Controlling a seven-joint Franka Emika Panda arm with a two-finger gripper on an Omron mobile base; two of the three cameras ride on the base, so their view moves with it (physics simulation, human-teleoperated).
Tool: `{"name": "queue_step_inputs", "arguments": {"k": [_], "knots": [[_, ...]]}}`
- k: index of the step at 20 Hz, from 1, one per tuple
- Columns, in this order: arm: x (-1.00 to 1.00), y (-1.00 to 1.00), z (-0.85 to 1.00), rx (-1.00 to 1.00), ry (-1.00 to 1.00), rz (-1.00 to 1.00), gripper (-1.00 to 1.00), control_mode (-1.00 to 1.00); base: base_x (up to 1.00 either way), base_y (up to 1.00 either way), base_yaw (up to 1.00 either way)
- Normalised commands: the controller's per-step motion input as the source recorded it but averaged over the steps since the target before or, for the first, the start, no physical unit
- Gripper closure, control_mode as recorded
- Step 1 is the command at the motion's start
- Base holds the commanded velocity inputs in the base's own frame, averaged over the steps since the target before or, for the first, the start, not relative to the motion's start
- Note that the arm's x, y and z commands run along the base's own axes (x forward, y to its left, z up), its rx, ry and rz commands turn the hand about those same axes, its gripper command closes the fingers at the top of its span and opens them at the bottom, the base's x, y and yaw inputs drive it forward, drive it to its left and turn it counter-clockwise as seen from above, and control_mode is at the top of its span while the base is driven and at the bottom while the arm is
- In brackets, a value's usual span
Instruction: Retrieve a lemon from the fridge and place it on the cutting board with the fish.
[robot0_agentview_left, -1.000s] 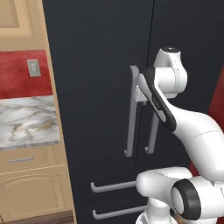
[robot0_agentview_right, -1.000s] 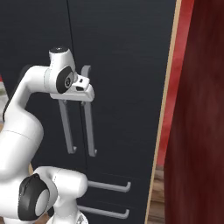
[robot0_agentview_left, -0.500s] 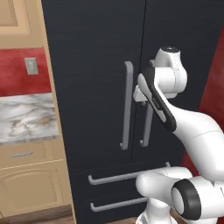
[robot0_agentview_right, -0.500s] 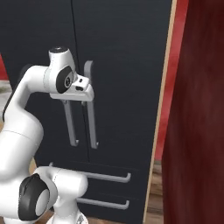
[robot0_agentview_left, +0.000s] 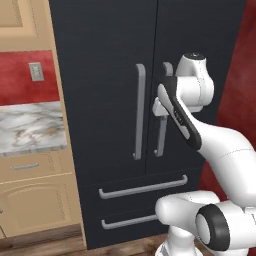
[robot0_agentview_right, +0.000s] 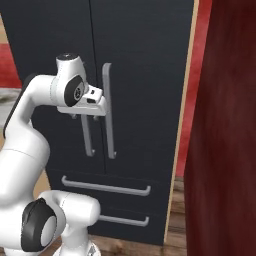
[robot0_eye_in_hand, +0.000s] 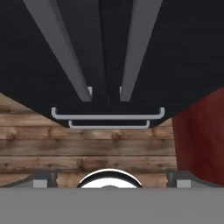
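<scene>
Now, from the left: tan cabinets (robot0_agentview_left: 30, 200) and a marble counter (robot0_agentview_left: 30, 127) under a red wall with a switch plate (robot0_agentview_left: 35, 72). Next comes the fridge (robot0_agentview_left: 100, 60), both doors shut, its two grey handles (robot0_agentview_left: 139, 112) side by side at the centre seam, two drawers (robot0_agentview_left: 142, 186) below. Just in front of the handles hangs the gripper (robot0_agentview_right: 82, 117), fingers (robot0_eye_in_hand: 43, 179) spread wide apart, clasping nothing. Further right, a dark red wall (robot0_agentview_right: 222, 150) beside the fridge.
</scene>
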Motion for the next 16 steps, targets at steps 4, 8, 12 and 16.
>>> {"name": "queue_step_inputs", "arguments": {"k": [4,8,12,16], "knots": [[0.0,0.0,0.0,0.0,0.0,0.0,-1.0,1.0,-0.5,0.0,0.0],[0.0,0.0,0.0,0.0,0.0,0.0,-1.0,1.0,-0.18,0.0,0.0],[0.01,0.0,0.0,0.0,-0.02,0.0,-1.0,-1.0,0.0,0.0,0.0],[0.01,-0.24,-0.01,0.02,-0.06,0.01,-1.0,-1.0,0.0,0.0,0.0]]}}
